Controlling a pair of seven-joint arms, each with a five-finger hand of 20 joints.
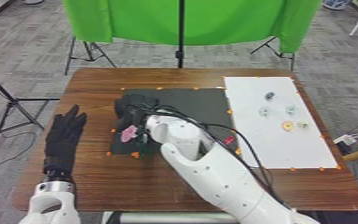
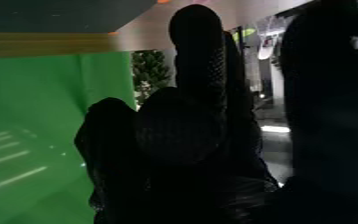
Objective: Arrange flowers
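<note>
From my end, on the head view, I have the right hand (image 1: 133,106) over the 9 o'clock side of a dark, flat rectangular mat (image 1: 206,100), its white arm coming up from 5 o'clock. That hand is nearly closed; I can't tell whether it is gripping anything. The pink flower with broad petals (image 1: 128,133) sits over the mat near the hand, at its 6 o'clock; I can't make out whether the two touch. A small red flower (image 1: 230,139) is well apart from the hand at 4 o'clock, by the mat's edge.

Towards 3 o'clock I see a white rectangular sheet (image 1: 255,145) on the brown wooden surface (image 1: 95,185). It carries a small dark blue-grey flower (image 1: 270,95) near its 12 o'clock end, and below that pale flowers (image 1: 290,109) and a yellow flower (image 1: 287,126).

My left hand (image 1: 64,132) is open, black-gloved fingers straight towards 12 o'clock, at the surface's 9 o'clock side, apart from the mat. In the right wrist view, the right hand (image 2: 180,132) appears against a bright green cloth (image 2: 33,120).
</note>
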